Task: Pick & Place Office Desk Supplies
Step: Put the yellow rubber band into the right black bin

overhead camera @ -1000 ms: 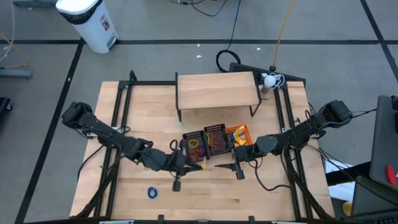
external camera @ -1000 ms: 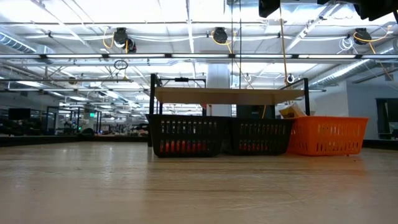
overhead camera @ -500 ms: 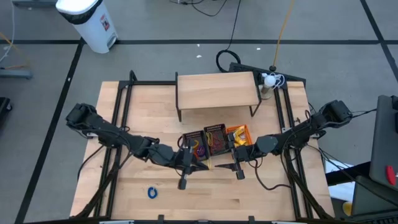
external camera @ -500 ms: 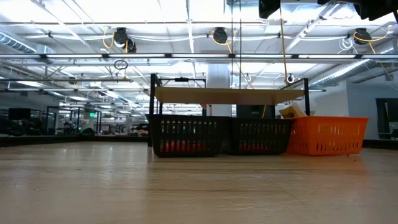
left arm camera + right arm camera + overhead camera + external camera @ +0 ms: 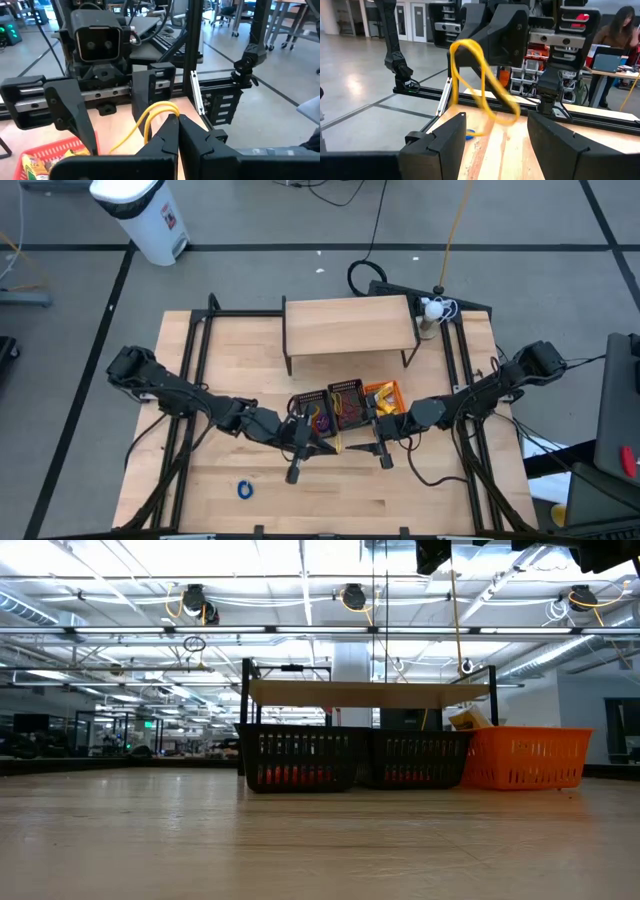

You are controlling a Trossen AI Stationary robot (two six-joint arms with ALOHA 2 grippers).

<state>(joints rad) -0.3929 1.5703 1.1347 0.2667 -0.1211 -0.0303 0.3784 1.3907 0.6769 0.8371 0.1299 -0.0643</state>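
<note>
L tool [image 5: 176, 120] pinches yellow loop [image 5: 150, 112] (R tool [image 5: 492, 137] agape).

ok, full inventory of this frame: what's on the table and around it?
baskets: three in a row, two black and one orange, mid-table in front of the shelf, loose supplies inside
shelf: one, wooden, far side of the table
yellow band: one, pinched in the left gripper's jaws
blue ring: one, on the near left of the table
table: one, light wood
bin: one, white, on the floor beyond the table's left corner
person: one, at a desk in the room behind
left gripper: shut on the yellow band, in front of the baskets
right gripper: jaws open, in front of the baskets
</note>
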